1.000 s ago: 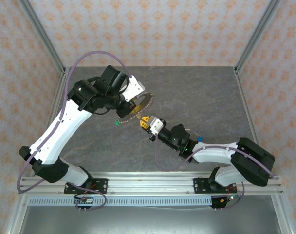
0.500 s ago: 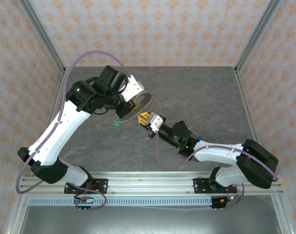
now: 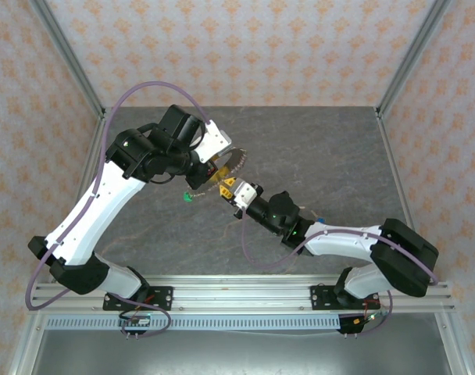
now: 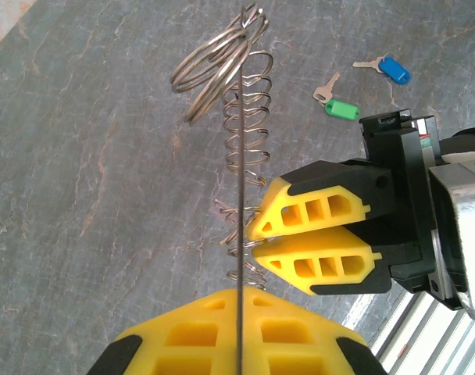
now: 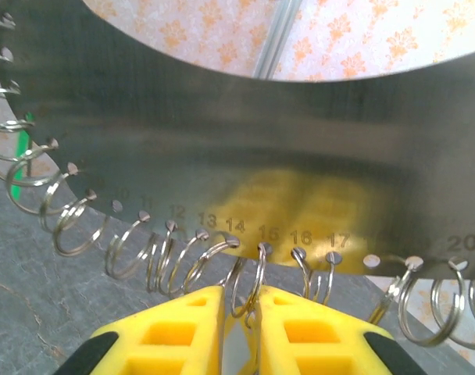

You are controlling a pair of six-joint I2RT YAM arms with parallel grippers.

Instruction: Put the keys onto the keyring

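The keyring [image 3: 231, 162] is a flat metal disc with numbered holes, fringed with small split rings. My left gripper [image 3: 216, 170] is shut on its rim; in the left wrist view it is a thin edge-on line [image 4: 242, 195] running out of the gripper [image 4: 242, 293]. My right gripper [image 5: 241, 293] is slightly open and holds nothing. Its tip touches the split ring [image 5: 253, 277] under hole 15. From the left wrist the right gripper [image 4: 253, 238] meets the ring from the right. A green-tagged key [image 4: 343, 109] and a blue-tagged key [image 4: 394, 69] lie on the table.
The grey stone-patterned table [image 3: 323, 156] is fenced by metal posts and patterned walls. The green-tagged key [image 3: 187, 197] and the blue-tagged key [image 3: 321, 221] lie beside the right arm [image 3: 339, 242]. The arms' base rail [image 3: 245, 293] runs along the near edge.
My right gripper has moved up and to the left, closing the gap to the keyring's lower edge. The left arm and the keyring have stayed put.
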